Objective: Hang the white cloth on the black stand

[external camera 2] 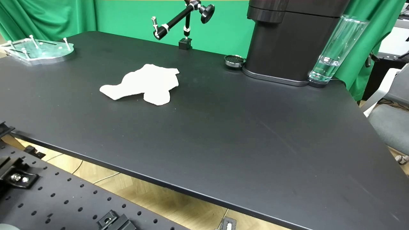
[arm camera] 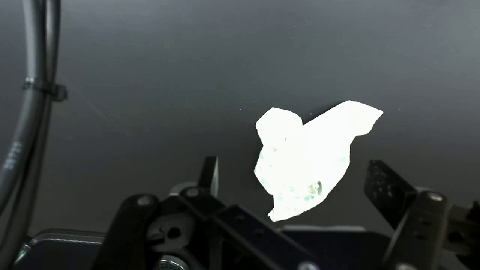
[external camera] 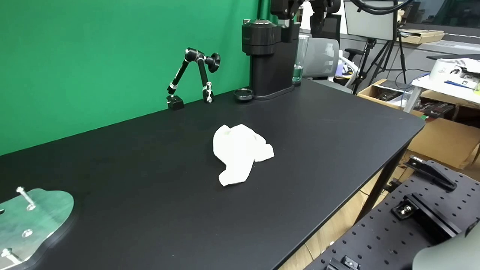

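White cloth [external camera: 238,148] is lying crumpled on the dark table [external camera 2: 223,143], apart from the black stand [external camera: 192,55], and the gripper [arm camera: 292,168] is holding nothing, its jaws standing wide apart. Missing the grip is probably looming as the first danger: the cloth is sitting low, so pads [arm camera: 388,191] stopping too high could be closing on air or catching one thin crease that is likely slipping out. Pushing too deep could be jamming them against the table. Glare is washing out most folds in the wrist view, which is making a good pinch harder to choose. Later, the stand's sloping arm [external camera 2: 179,18] could be shedding a bunched cloth, and a careless brush could be swinging or tipping the stand. As for direction, the cloth's longest lobe is pointing away from the tall black machine [external camera: 270,67]; in the wrist view its long axis is running slantwise, lower left to upper right, crossing the jaws' closing line at an angle, while a shorter, rounder lobe is jutting toward the upper left.
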You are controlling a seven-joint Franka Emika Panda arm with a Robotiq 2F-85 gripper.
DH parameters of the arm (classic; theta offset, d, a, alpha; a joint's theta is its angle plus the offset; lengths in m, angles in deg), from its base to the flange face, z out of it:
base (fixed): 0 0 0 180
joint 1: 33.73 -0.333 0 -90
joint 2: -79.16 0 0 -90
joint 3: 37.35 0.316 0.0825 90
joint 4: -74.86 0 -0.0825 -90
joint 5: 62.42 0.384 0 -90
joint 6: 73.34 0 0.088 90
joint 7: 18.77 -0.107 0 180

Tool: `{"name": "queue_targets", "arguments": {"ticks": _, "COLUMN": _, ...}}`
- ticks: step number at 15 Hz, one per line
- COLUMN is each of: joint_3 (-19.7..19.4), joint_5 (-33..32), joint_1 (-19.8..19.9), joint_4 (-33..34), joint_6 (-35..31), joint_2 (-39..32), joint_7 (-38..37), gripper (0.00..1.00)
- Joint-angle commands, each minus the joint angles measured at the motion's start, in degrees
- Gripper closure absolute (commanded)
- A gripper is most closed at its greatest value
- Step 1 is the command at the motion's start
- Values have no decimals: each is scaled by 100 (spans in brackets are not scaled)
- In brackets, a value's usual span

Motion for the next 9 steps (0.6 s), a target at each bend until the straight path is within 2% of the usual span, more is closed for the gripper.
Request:
{"name": "queue_targets", "arguments": {"ticks": 1, "joint_3": 79, "joint_5": -205, "joint_1": -37, "joint_4": -263, "joint_6": -556, "joint_2": -57, "joint_7": -58, "gripper": 0}}
{"name": "queue_targets", "arguments": {"ticks": 5, "joint_3": 179, "joint_5": -383, "joint_1": -87, "joint_4": -437, "joint_6": -1182, "joint_2": -406, "joint_7": -24, "gripper": 0}}
{"name": "queue_targets", "arguments": {"ticks": 9, "joint_3": 96, "joint_5": 44, "joint_1": -431, "joint_4": -481, "joint_6": -1526, "joint_2": -894, "joint_7": 434, "gripper": 0}}
